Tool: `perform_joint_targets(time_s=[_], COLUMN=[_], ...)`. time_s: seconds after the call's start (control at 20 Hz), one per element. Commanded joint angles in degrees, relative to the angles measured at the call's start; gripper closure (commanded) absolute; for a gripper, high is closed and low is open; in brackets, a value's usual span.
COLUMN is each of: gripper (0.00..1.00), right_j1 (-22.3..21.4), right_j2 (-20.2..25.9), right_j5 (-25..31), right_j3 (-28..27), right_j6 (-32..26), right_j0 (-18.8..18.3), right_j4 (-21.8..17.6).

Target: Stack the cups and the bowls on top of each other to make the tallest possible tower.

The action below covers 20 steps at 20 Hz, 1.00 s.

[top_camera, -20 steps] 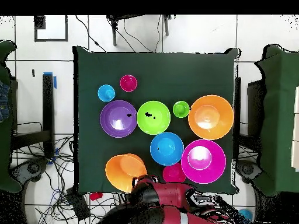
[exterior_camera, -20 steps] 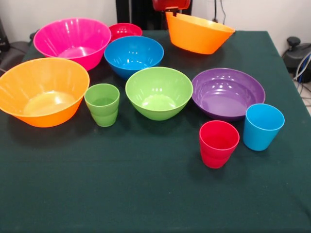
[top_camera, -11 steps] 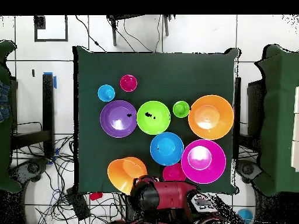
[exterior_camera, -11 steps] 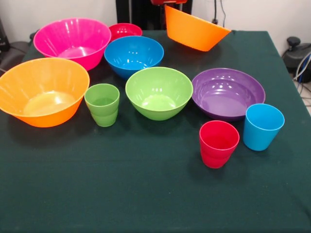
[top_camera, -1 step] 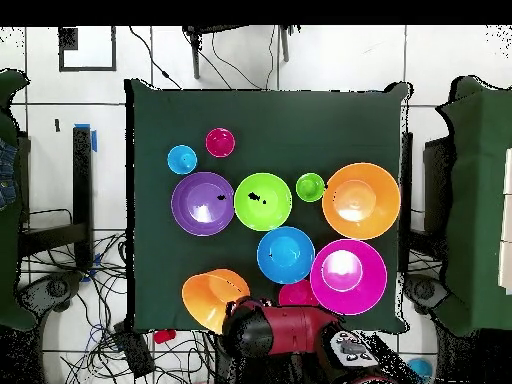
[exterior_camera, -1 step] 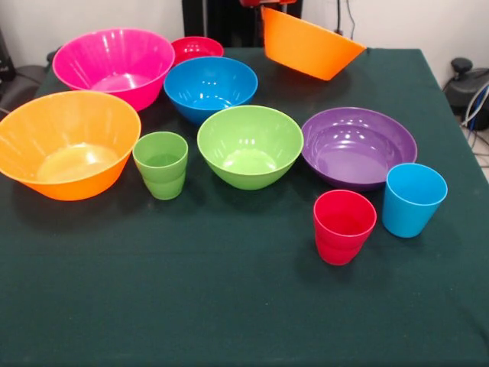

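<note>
Orange bowl (exterior_camera, -1 step: 309, 44) tilted, off table behind purple bowl (exterior_camera, -1 step: 357, 147), gripper (exterior_camera, -1 step: 269, 3) clamped on rim.

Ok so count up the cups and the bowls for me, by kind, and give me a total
Cups: 3, namely the green cup, red cup and light blue cup.
Bowls: 7, namely the tilted orange bowl, the other orange bowl, pink bowl, purple bowl, blue bowl, green bowl and small red bowl.
Total: 10.
</note>
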Motion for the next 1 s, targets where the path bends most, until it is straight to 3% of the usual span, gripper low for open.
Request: perform_joint_targets(time_s=[0.05,0.25,0.4,0.65,0.85,1.0], gripper=[1.0,1.0,1.0,1.0,1.0,1.0], right_j1=[-0.4,-1.8,-0.3,1.7,2.5,2.9], right_j2=[11.5,16.0,19.8,22.2,25.8,29.1], right_j5=[6.3,8.7,8.8,8.3,7.4,9.7], right_j3=[-2.3,-2.5,-4.6,-7.8,-7.2,-6.4], right_j6=[2.2,1.5,0.4,1.6,2.8,-0.4], right_j0=[-3.0,-5.9,-9.0,-11.6,-16.1,-19.5], right_j4=[1.9,3.3,3.3,3.9,5.7,4.7])
